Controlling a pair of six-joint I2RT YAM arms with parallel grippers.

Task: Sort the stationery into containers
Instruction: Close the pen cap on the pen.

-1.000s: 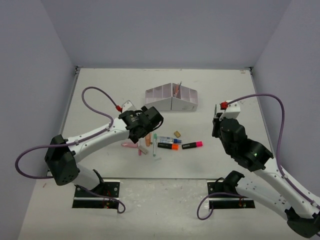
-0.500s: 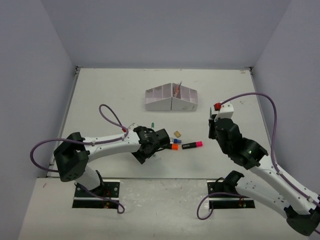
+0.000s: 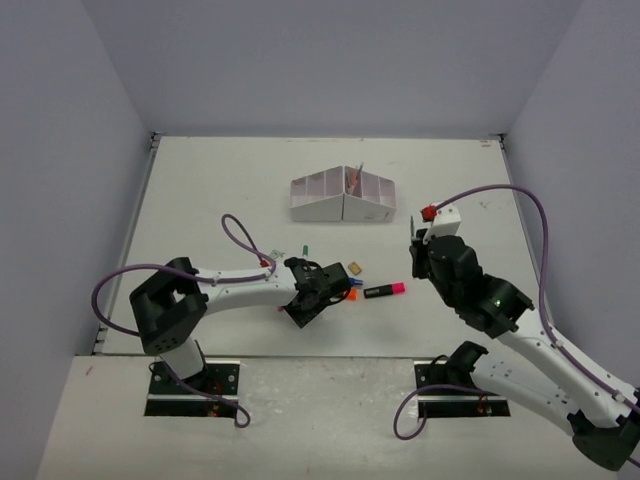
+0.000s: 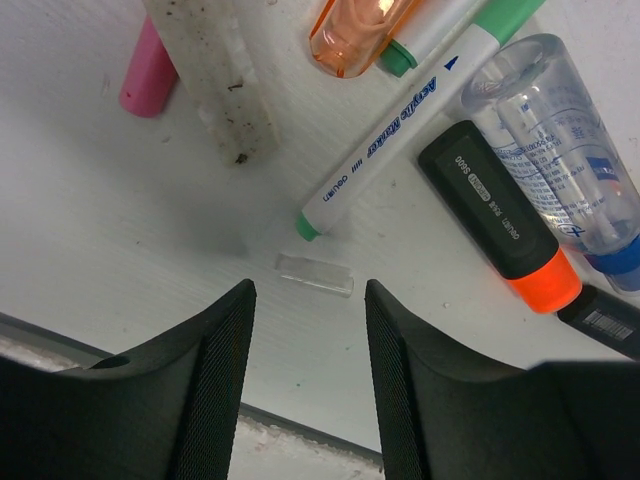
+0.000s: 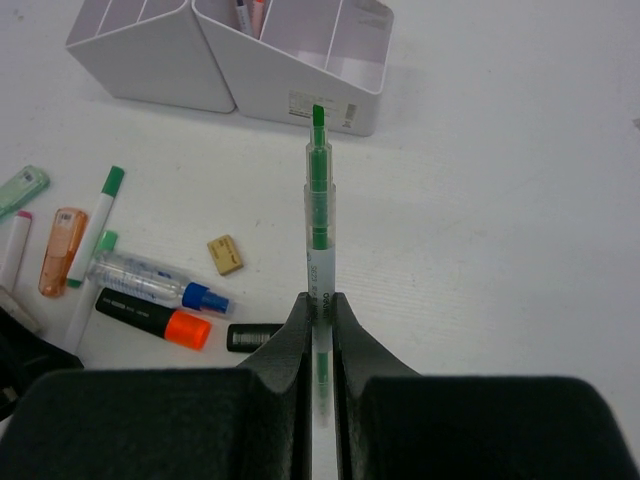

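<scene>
From above, the left tool (image 3: 320, 292) is hanging low over the stationery (image 3: 385, 290), well apart from the white organiser box (image 3: 343, 198). Its wrist view is showing its fingers (image 4: 215, 380) spread, just short of a small clear piece (image 4: 315, 273). The right wrist view is showing the right tool (image 5: 319, 305) pinching a green pen (image 5: 317, 200).

Robotics laboratory test cell, seen from the operator's side. A bare white tabletop (image 3: 200, 190) is boxed in on three sides by plain, pale lavender-grey panels: back panel (image 3: 330, 60), left panel (image 3: 60, 150) and right panel (image 3: 590, 120). None carries any window, shelf or decoration. Two white-and-black jointed arms, the left arm (image 3: 240, 285) and right arm (image 3: 520, 330), rise from black base plates (image 3: 195, 385) fixed at the near edge. Exposed purple cables (image 3: 505, 187) loop along each arm. The only furnishings are staged props: a white organiser box (image 3: 343, 198) and a small scatter of stationery (image 3: 385, 290) on the tabletop.
</scene>
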